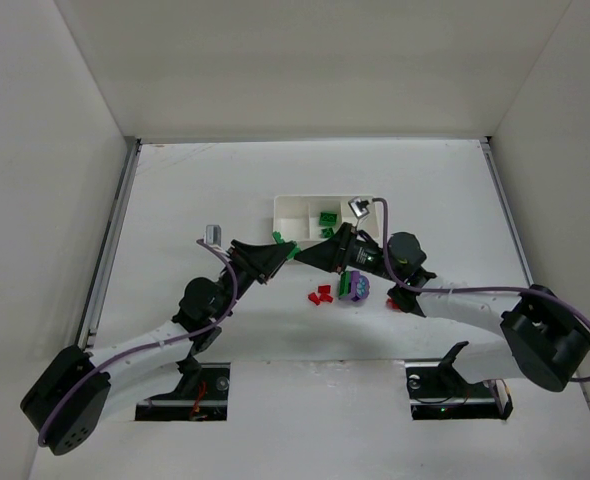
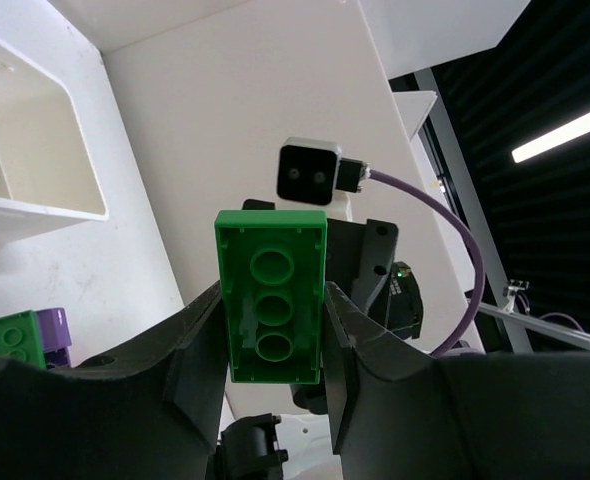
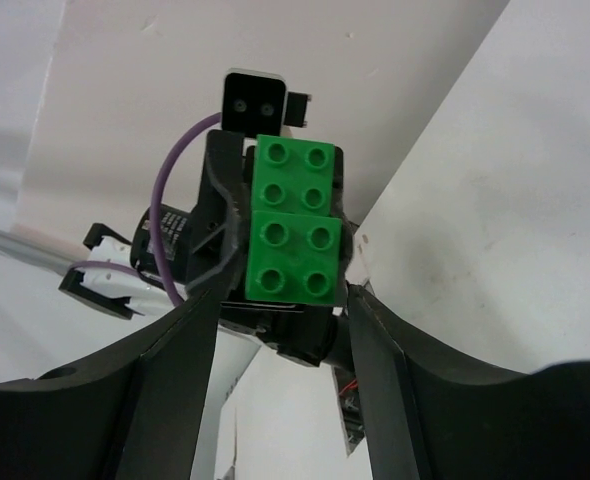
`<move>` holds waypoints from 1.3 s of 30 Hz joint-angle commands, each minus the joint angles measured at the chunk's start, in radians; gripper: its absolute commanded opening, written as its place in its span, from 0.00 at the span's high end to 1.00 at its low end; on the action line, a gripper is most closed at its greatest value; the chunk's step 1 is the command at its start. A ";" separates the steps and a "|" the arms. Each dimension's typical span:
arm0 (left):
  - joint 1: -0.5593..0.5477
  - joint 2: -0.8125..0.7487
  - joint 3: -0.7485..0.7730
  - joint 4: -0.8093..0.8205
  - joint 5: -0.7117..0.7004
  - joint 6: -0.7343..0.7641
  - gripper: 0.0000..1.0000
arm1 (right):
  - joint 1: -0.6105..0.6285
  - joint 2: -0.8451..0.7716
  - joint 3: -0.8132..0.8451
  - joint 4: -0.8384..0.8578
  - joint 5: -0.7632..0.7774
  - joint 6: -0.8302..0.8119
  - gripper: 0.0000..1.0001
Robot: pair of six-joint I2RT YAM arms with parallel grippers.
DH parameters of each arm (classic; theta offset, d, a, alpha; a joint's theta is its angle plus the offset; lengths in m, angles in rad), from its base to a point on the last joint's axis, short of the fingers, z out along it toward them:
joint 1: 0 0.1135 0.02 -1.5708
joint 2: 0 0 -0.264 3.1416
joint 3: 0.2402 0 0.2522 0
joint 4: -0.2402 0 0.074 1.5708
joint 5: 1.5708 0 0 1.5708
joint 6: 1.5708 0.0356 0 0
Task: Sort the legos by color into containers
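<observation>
While the white desk (image 1: 175, 200) carries the white tray (image 1: 293, 212) near its centre, the two pincers meet tip to tip at the tray's 6 o'clock edge. The left pincer (image 2: 273, 330) pinches a green brick (image 2: 272, 295), hollow underside showing. The right pincer (image 3: 285, 300) is part open at the stacked green bricks (image 3: 293, 220). Red bricks (image 1: 321, 295) and a purple-green cluster (image 1: 354, 287) lie at their 6 o'clock.

Bright, even overhead light, soft shadows; wrist views sharp, edges slightly warped
</observation>
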 commanded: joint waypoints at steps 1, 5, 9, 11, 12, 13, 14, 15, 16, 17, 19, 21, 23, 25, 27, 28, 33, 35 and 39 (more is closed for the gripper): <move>-0.008 -0.008 -0.013 0.079 -0.012 -0.010 0.73 | 0.000 -0.012 0.035 0.101 -0.028 0.008 0.40; -0.017 -0.008 -0.010 0.078 -0.007 -0.013 0.73 | -0.010 0.006 0.044 0.101 -0.030 0.011 0.42; -0.022 -0.012 -0.012 0.079 -0.012 -0.019 0.72 | -0.010 0.023 0.048 0.104 -0.030 0.014 0.43; -0.022 -0.014 -0.009 0.081 -0.010 -0.019 0.72 | -0.009 0.031 0.048 0.108 -0.027 0.014 0.45; -0.022 -0.012 -0.006 0.081 -0.006 -0.019 0.72 | -0.009 0.034 0.046 0.112 -0.025 0.014 0.46; -0.025 -0.011 -0.003 0.083 -0.001 -0.019 0.72 | -0.010 0.037 0.046 0.118 -0.025 0.015 0.48; -0.028 -0.008 0.000 0.084 0.004 -0.021 0.72 | -0.010 0.038 0.045 0.124 -0.025 0.018 0.50; -0.032 -0.008 0.000 0.087 0.002 -0.021 0.72 | -0.012 0.038 0.045 0.129 -0.025 0.020 0.51; -0.034 -0.008 -0.003 0.089 -0.001 -0.021 0.72 | -0.012 0.037 0.043 0.134 -0.025 0.021 0.53; -0.034 -0.009 -0.007 0.089 -0.004 -0.021 0.71 | -0.012 0.037 0.043 0.135 -0.025 0.023 0.54; -0.031 -0.014 -0.013 0.089 -0.009 -0.021 0.71 | -0.012 0.035 0.040 0.135 -0.024 0.023 0.57; -0.028 -0.017 -0.018 0.078 -0.009 -0.016 0.68 | -0.012 0.035 0.037 0.135 -0.022 0.023 0.61; -0.022 -0.020 -0.020 0.069 -0.010 -0.010 0.62 | -0.017 0.029 0.029 0.132 -0.012 0.018 0.63; -0.014 -0.023 -0.021 0.057 -0.010 -0.007 0.55 | -0.023 0.026 0.025 0.126 -0.007 0.014 0.63; -0.005 -0.031 -0.023 0.043 -0.009 0.005 0.51 | -0.030 0.023 0.020 0.123 -0.005 0.014 0.63; 0.001 -0.035 -0.023 0.034 -0.006 0.008 0.49 | -0.033 0.023 0.017 0.121 -0.005 0.014 0.63; 0.032 -0.070 -0.012 -0.006 0.001 0.043 0.46 | -0.047 0.023 0.003 0.121 -0.005 0.015 0.63; 0.046 -0.080 -0.007 -0.026 -0.002 0.065 0.45 | -0.050 0.023 0.000 0.121 -0.008 0.018 0.63; 0.063 -0.066 0.011 -0.042 0.002 0.086 0.46 | -0.050 0.021 -0.003 0.121 -0.013 0.020 0.63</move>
